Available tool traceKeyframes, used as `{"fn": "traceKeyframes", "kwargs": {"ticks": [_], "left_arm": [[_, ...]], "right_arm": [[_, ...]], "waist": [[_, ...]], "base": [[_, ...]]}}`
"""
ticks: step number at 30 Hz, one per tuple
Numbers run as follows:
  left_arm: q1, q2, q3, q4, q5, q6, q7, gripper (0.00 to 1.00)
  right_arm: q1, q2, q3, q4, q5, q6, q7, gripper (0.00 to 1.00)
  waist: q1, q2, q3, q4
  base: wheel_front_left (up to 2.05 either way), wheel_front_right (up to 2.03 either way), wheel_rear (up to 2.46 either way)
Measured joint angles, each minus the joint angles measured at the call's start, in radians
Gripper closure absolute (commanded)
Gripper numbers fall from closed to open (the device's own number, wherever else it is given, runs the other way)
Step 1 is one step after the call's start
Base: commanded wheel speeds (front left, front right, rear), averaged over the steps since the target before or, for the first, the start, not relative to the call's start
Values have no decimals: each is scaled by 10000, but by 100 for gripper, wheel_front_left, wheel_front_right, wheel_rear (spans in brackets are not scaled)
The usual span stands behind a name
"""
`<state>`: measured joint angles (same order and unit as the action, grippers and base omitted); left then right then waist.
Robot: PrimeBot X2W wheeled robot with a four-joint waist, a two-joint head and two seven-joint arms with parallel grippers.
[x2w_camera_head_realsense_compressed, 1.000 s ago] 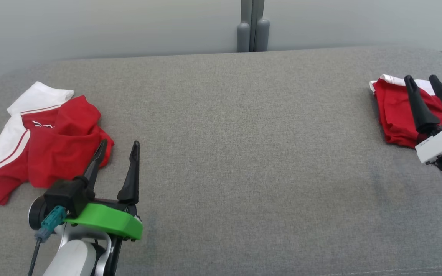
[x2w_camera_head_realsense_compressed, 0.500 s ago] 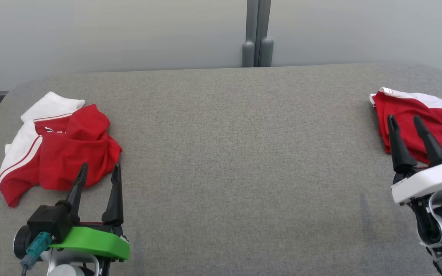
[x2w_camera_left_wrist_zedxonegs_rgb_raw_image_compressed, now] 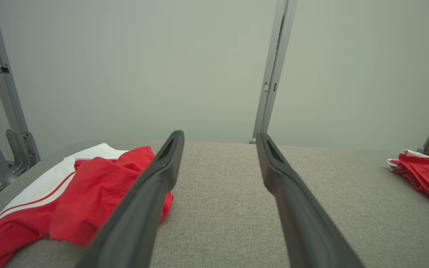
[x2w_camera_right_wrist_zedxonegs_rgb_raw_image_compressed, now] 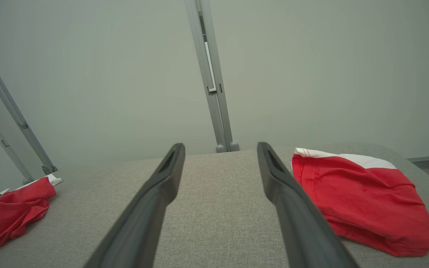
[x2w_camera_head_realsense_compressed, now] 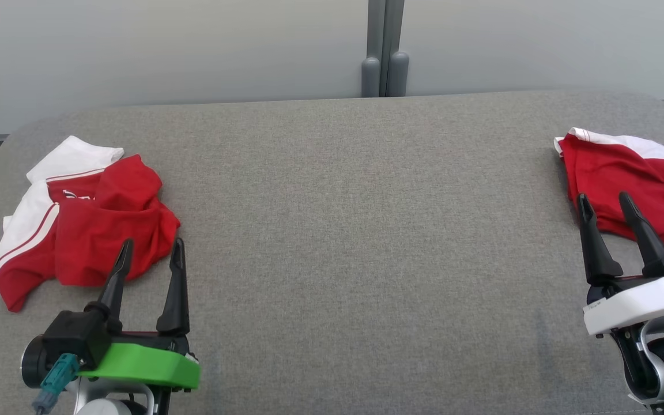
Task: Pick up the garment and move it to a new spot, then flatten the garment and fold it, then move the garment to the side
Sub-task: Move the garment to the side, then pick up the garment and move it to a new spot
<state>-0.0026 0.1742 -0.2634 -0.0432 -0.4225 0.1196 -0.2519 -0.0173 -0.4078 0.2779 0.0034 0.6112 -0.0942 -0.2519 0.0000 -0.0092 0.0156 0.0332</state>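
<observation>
garment (x2w_camera_head_realsense_compressed: 93, 233) crumpled just ahead-left of left gripper (x2w_camera_head_realsense_compressed: 153, 242), fingers spread; right gripper (x2w_camera_head_realsense_compressed: 603, 196) spread too, near folded garment (x2w_camera_head_realsense_compressed: 626, 167).

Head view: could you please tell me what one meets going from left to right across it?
Crumpled red-and-white garment → grey upright post → folded red-and-white garment.

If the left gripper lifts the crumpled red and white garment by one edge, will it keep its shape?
Probably not: the crumpled red and white garment lies in soft folds, so it should hang limp. It looks thin, likely light. Pushed, it may bunch on the grey fabric surface.
</observation>
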Motion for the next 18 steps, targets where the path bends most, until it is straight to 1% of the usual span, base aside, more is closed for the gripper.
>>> {"fn": "traceKeyframes", "kwargs": {"ticks": [1,18], "left_arm": [[12,-10,0,-13,10,0,0,0],[71,-176,-2,-324,309,-6,0,0]], "right_arm": [[72,6,-29,-73,-52,-46,0,0],[951,314,-412,-867,-525,-88,0,0]], "waist": [[0,0,4,-2],[0,0,139,50]], "base": [[0,0,0],[0,0,0]]}}
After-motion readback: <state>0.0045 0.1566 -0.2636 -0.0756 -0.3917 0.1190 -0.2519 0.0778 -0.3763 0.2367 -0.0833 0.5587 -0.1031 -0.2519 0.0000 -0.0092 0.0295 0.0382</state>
